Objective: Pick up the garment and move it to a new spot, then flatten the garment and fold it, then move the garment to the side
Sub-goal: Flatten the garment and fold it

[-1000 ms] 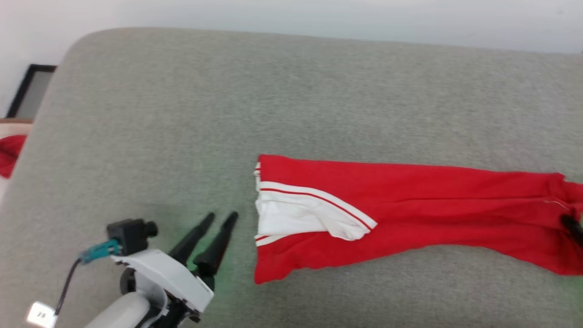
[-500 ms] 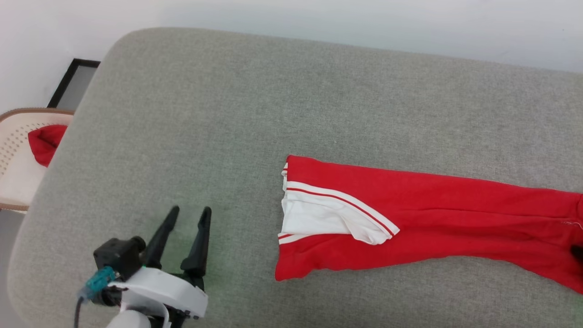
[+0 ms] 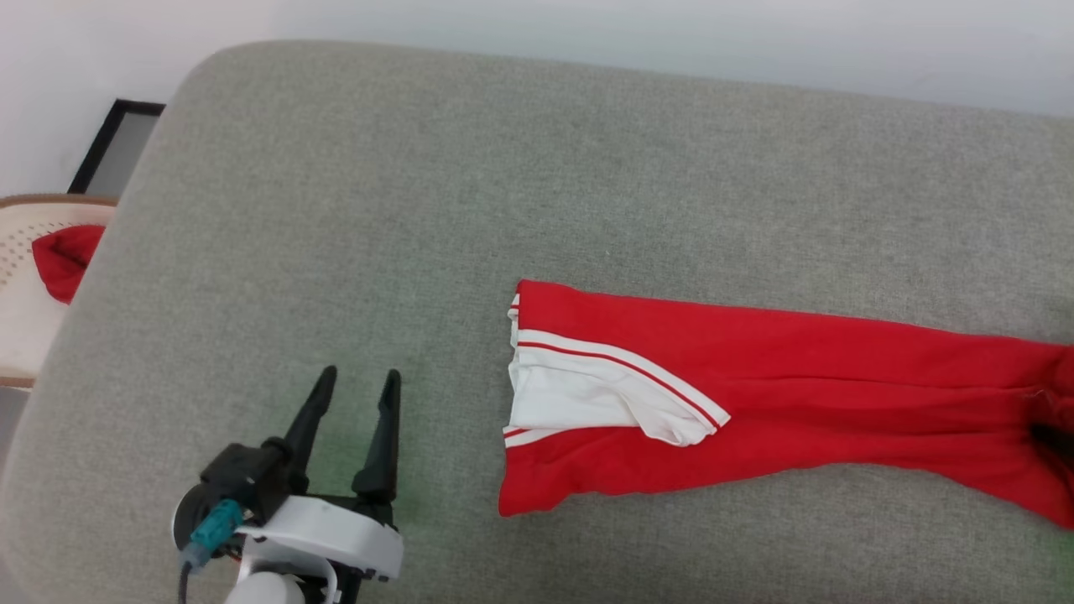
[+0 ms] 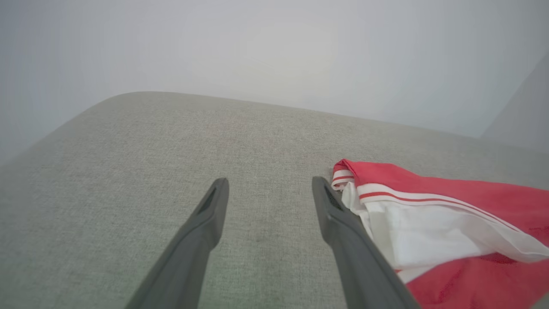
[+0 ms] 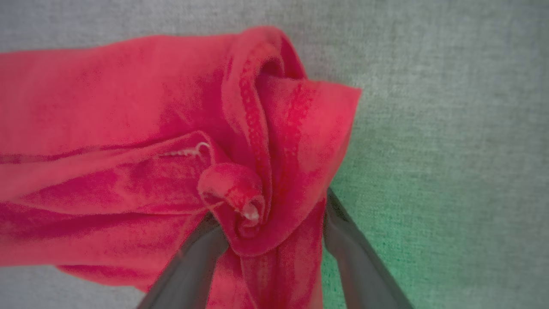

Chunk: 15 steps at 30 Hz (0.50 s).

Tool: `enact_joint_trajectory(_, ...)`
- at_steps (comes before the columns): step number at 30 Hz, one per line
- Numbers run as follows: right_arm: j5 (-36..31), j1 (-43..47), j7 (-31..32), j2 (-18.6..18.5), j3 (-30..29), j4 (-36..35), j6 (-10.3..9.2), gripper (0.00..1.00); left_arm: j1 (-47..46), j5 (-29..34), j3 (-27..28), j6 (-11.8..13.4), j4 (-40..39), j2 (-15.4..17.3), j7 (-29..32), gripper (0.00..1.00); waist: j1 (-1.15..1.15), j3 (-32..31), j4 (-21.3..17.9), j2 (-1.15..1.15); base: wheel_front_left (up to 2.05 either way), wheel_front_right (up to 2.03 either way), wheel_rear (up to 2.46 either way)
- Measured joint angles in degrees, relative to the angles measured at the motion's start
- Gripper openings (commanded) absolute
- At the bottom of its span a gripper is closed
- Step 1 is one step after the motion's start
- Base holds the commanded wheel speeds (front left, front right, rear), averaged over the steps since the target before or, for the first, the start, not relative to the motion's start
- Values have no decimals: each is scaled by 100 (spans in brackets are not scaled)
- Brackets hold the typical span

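The garment [image 3: 797,377], a red T-shirt with a white sleeve panel and striped trim, lies stretched in a long band across the grey cushion [image 3: 419,168]. My left gripper [image 3: 360,377] is open over bare cushion, a little left of the garment's white-sleeve end. The left wrist view has that sleeve end [image 4: 450,206] just beside the right finger of the left gripper [image 4: 270,182]. At the far right end a dark tip of my right gripper [image 3: 1055,438] shows against the cloth. In the right wrist view the right gripper [image 5: 272,210] is open, with the bunched red hem [image 5: 107,107] lying between its fingers.
The cushion's rounded left edge drops off near my left arm. Beyond it stands a pale woven chair [image 3: 17,335] with a small red cloth [image 3: 59,260] on it. A black-framed panel [image 3: 113,147] leans by the white wall behind.
The head camera has shifted. My left gripper has drawn away from the sleeve end and turned from pointing up-right to pointing straight up. The garment lies as before.
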Motion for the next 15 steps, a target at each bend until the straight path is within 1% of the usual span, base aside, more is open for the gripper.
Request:
enact_joint_trajectory(4,-74,-147,-38,167,-18,32,1,0,-3,155,287,-129,85,-181,0,100,0,70,-21,0,0,0,0)
enact_joint_trajectory(10,-77,-143,-427,212,-287,76,23,0,26,549,720,-202,1,-332,0,100,0,95,-155,0,0,0,0)
enact_joint_trajectory(12,-79,-136,-616,175,-470,132,27,0,81,659,871,-212,-53,-372,0,100,0,99,-221,0,0,0,0)
enact_joint_trajectory(15,-147,-65,-853,-45,-834,264,12,0,154,778,1060,-222,-155,-460,0,100,0,107,-331,0,0,0,0)
